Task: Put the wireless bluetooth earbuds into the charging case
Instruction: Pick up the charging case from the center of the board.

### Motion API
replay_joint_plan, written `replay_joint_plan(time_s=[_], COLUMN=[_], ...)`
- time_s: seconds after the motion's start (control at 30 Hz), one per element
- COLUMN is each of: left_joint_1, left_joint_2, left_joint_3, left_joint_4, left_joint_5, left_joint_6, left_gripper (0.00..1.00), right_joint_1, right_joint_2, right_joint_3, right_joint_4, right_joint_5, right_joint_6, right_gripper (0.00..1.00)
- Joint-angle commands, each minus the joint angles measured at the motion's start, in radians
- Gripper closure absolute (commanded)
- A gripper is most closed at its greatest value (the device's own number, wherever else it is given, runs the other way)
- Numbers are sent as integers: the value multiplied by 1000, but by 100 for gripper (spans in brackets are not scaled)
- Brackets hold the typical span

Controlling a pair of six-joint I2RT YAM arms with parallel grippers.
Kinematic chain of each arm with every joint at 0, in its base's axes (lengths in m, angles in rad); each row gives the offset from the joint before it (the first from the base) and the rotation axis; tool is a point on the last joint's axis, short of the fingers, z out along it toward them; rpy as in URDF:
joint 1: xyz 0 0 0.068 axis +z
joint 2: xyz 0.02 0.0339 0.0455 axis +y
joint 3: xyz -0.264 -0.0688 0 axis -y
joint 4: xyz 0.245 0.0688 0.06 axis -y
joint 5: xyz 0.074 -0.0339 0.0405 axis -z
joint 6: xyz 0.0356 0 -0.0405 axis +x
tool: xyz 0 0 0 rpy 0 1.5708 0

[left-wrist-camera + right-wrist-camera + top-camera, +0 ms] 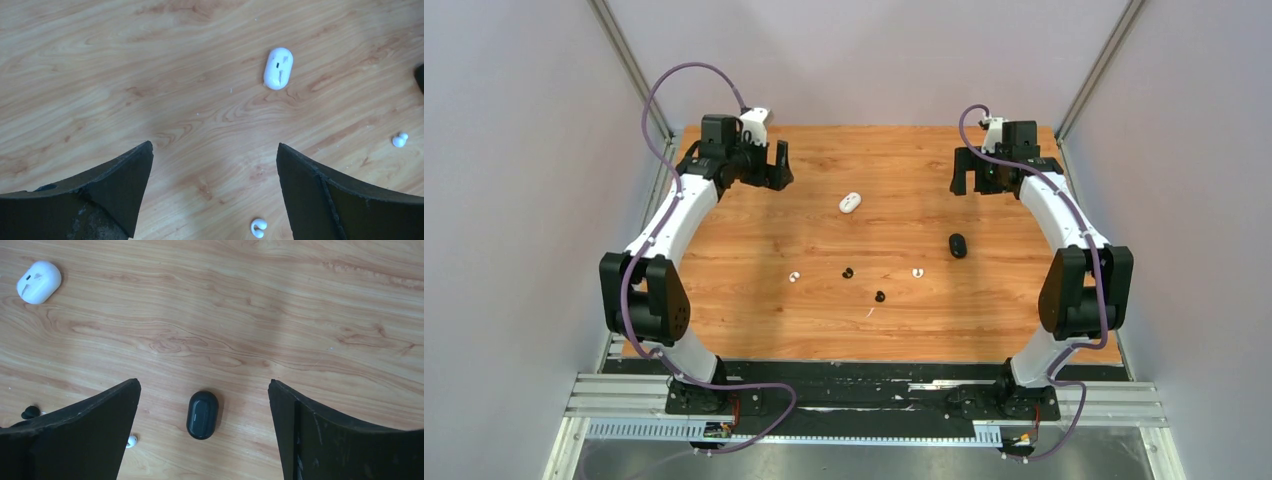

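A white oval case [850, 203] lies at the table's middle back, and a black oval case [958, 245] lies to its right. Two white earbuds [794, 277] [917, 272] and two black earbuds [847, 272] [880, 296] lie loose nearer the front. My left gripper [769, 178] is open and empty at the back left. Its wrist view shows the gripper [214, 147], the white case [278, 68] and two white earbuds [258, 228] [399, 140]. My right gripper [972, 186] is open and empty at the back right. Its wrist view shows the gripper [203, 382] above the black case [202, 415], a white earbud [131, 441] and a black earbud [31, 412].
The wooden table [1024, 320] is enclosed by grey walls on the left, right and back. A tiny pale sliver [869, 312] lies near the front middle. The arm bases sit on a black rail [864, 385] at the near edge.
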Motion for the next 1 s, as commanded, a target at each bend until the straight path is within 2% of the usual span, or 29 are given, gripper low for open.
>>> replay_joint_plan(time_s=[0.0,0.2,0.37,0.43,0.53,0.67,0.87,0.97], left_joint_1=[-19,-115,-142,-163,-191,-193,-191,-151], left_joint_2=[-51,-62,-62,-61,-34,-6,26,23], left_joint_3=[-40,-77,-90,-109,-116,-93,-83,-56], left_joint_4=[69,114,131,160,186,155,117,59], left_joint_5=[73,63,148,165,108,57,107,124], left_joint_6=[30,60,65,96,62,-43,-81,-102], left_gripper=[1,4,9,12,13,13,15,13], right_joint_1=[4,6,24,24,31,89,124,180], right_joint_2=[-46,-26,21,32,48,78,140,229], right_joint_3=[18,88,121,131,109,63,50,124], right_joint_4=[29,-44,-59,-58,-55,-39,-36,-35], right_joint_5=[-48,-331,-447,-495,-625,-655,-706,-670], right_joint_6=[5,-144,-252,-276,-357,-604,-1097,-1224], right_gripper=[0,0,2,7,24,35,33,34])
